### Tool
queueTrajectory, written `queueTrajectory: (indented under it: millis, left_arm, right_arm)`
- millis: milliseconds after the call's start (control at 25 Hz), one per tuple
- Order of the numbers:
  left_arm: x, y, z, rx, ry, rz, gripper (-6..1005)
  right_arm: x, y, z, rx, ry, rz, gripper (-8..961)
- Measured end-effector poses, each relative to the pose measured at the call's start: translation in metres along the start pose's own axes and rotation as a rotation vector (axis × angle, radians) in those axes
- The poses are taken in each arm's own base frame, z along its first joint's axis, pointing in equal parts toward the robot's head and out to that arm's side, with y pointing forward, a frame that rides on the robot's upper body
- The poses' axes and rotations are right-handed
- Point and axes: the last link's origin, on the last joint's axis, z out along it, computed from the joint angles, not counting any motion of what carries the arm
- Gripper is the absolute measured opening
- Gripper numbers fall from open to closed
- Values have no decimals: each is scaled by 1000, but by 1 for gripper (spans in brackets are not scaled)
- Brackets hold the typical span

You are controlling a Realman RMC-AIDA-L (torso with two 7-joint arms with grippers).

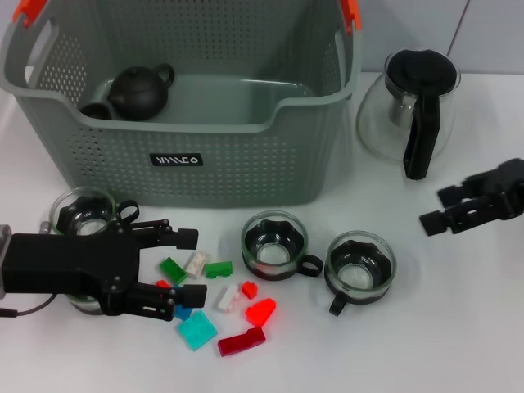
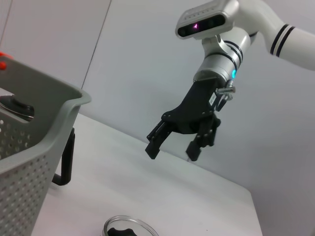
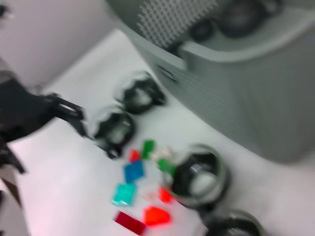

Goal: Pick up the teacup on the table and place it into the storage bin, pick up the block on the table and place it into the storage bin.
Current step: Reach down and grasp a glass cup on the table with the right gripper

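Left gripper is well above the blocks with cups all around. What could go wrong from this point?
The left gripper, open, hovers well above tightly scattered blocks; closing among them may catch two or push some aside. Its body lies close to the teacup beside the storage bin, so a lift or swing might knock that cup. The right gripper hangs open near the glass teapot.

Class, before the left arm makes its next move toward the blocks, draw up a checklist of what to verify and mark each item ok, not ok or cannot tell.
1. Left tool open: ok, its fingers are spread over the blocks.
2. Tool lined up with a block: not ok, the fingers are still well above the blocks.
3. Only one block to catch: not ok, several lie close together.
4. Storage bin has room: ok, its floor holds only a dark teapot and a small dark cup at one end.
5. Right tool out of the way: ok, hovering near the glass teapot.
6. Teacup beside the left tool safe from a knock: cannot tell.
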Motion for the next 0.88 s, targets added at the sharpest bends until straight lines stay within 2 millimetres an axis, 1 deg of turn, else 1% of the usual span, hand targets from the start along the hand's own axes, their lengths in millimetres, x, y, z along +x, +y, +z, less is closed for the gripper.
queueTrajectory:
  millis: [160, 280, 520, 600, 880]
  left_arm:
    - [0, 0, 0, -1, 0, -1, 933]
    - [-1, 1, 0, -1, 0, -2, 932]
    - [-1, 1, 1, -4, 2, -2, 932]
    - [-2, 1, 0, 0, 2, -2, 932]
    - [-2, 1, -1, 5, 1, 1, 932]
  right_arm:
    - [-6, -4, 1, 87, 105, 37, 915]
    - [-14, -3, 9, 114, 168, 36, 914]
    - [-31, 5, 33, 151, 257, -11, 915]
    - [-36, 7, 43, 174, 285, -31, 915]
    - [-46, 14, 74, 238, 355, -83, 914]
